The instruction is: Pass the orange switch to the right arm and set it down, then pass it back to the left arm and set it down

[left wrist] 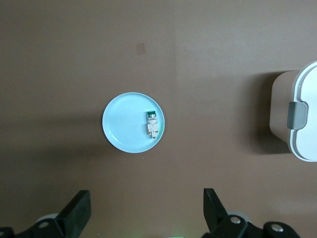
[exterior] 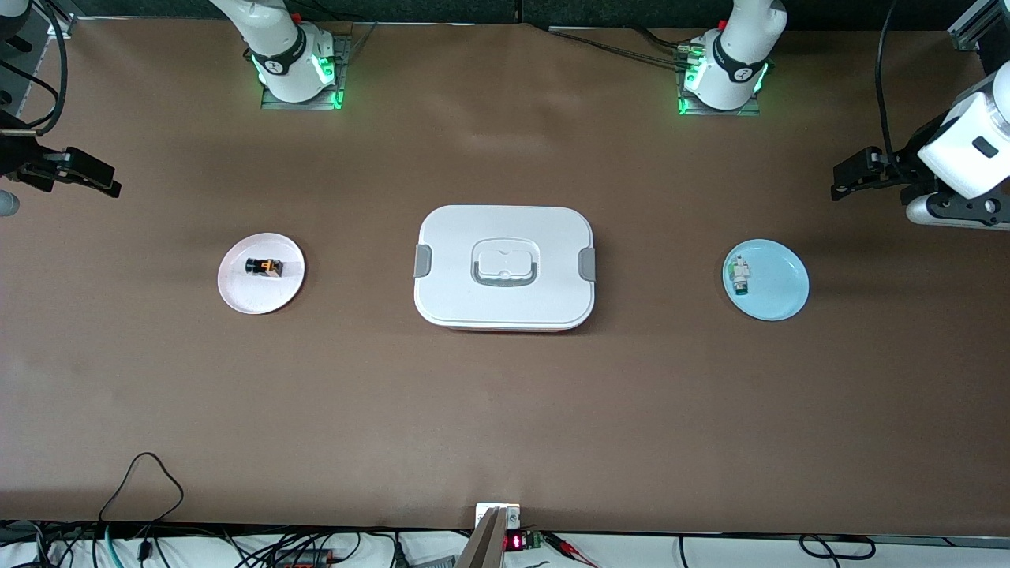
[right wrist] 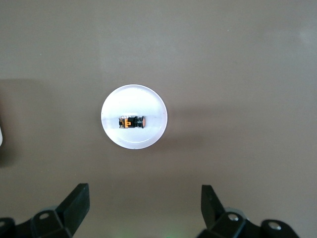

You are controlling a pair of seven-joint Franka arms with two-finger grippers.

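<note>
Fingers apart on both arms; orange switch lies lengthwise toward the box.

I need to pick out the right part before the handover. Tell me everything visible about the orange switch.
The orange switch is a tiny black blocky part with orange markings around its middle and what looks like a rounded orange end, seemingly plastic. It lies on its side on the white plate, a little off the plate's centre, toward the box. The plate sits toward the right arm's end of the table. Only the plate touches the switch; no gripper is near it.
</note>
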